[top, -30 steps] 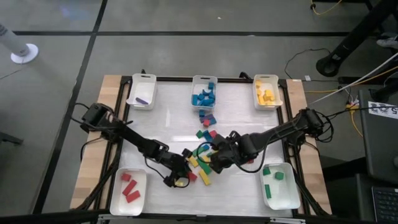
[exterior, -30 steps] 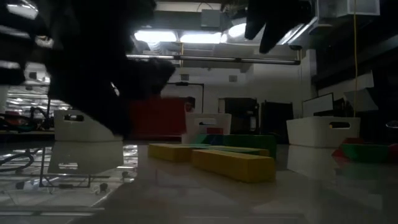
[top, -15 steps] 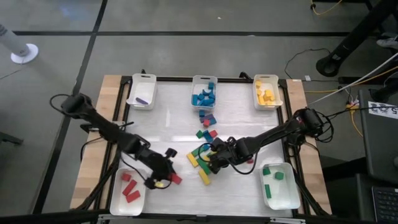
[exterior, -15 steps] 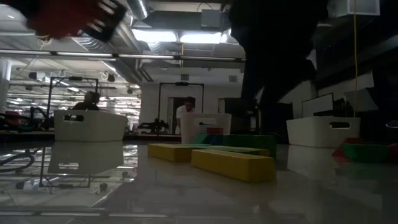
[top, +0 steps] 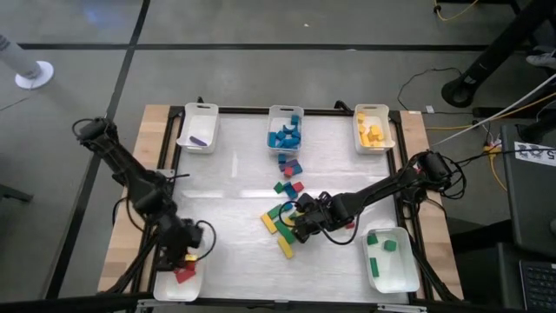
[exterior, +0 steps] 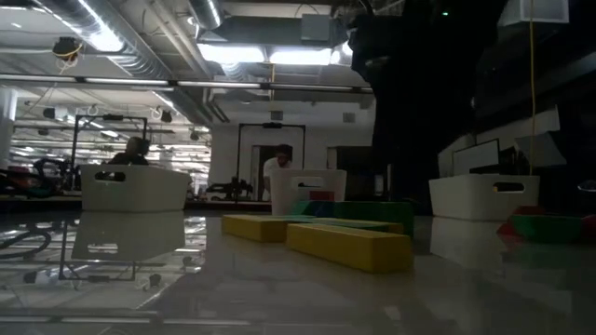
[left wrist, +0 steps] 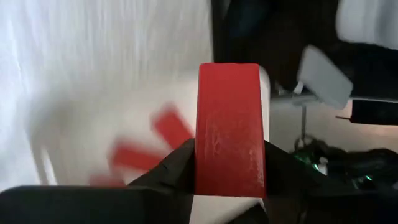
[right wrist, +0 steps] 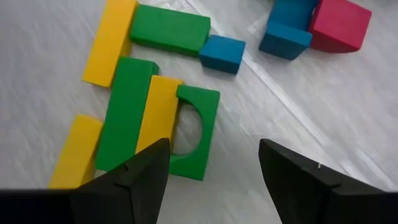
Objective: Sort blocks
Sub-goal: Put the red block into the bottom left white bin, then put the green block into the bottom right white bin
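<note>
Red bar held over the near-left tray; my other arm waits above the pile.

On the worktop [top: 234,174], my left end effector [top: 185,258] pinches a red bar [left wrist: 229,127] above the white tray [top: 165,283], its long axis pointing straight out from my fingers; the tray's red blocks [left wrist: 152,140] blur. My right end effector [right wrist: 214,162] hangs spread over the mixed blocks [right wrist: 149,106].

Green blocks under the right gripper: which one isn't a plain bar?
The green arch block, with a half-round cutout in one long side. It lies flat against a yellow bar; the other green blocks nearby are solid rectangles.
</note>
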{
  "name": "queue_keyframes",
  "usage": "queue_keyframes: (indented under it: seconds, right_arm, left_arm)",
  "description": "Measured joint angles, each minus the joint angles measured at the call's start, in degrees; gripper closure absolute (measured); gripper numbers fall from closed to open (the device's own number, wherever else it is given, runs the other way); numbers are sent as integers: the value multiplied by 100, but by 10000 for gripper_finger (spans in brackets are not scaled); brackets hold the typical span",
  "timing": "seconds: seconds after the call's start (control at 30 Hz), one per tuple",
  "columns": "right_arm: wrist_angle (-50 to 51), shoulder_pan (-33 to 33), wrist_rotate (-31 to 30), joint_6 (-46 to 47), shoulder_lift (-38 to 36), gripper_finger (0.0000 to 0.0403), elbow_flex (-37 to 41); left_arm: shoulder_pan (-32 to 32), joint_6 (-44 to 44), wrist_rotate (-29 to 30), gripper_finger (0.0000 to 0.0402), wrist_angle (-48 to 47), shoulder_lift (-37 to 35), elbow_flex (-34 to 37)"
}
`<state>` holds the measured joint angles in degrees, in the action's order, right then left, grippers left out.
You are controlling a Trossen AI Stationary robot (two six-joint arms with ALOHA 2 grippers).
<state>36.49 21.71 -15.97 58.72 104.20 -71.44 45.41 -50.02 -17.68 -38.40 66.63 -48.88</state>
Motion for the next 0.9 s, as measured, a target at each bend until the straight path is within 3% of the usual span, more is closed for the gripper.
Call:
queue_keyframes:
  seconds: [0.17,0.3,0.7,0.9]
  right_arm:
    - [-208,0,-36,-2,0,155,0]
    - [-455,0,-186,-5,47,155,-4]
    - [-572,2,-115,19,719,157,-10]
    - [-637,11,-196,24,828,214,-33]
  left_arm:
    - [724,-1660,-13,244,-537,7,0]
    - [1037,-2318,297,239,-751,9,0]
    - [1163,-2481,443,236,-804,11,0]
    - [1165,-2479,554,235,-747,11,0]
